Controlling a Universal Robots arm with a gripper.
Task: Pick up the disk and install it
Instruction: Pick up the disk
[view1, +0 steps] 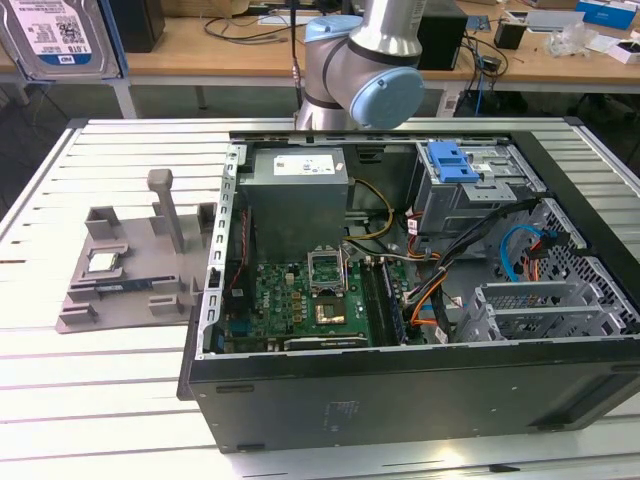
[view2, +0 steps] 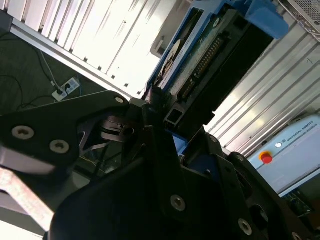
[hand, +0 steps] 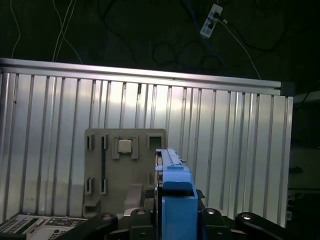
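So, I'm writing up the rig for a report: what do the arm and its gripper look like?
The arm is a silver-grey metal tube with rounded joints closed by light blue caps. The gripper is matte black, built from flat angular links dotted with round silver screw heads, as both wrist views show.

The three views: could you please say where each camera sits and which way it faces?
Exterior view: off the arm, looking down into the open computer case; the arm shows.
First wrist view: at the wrist, facing past the gripper onto the grey fixture.
Second wrist view: at the wrist, facing the gripper and the slatted table.
Shared: all show the disk.
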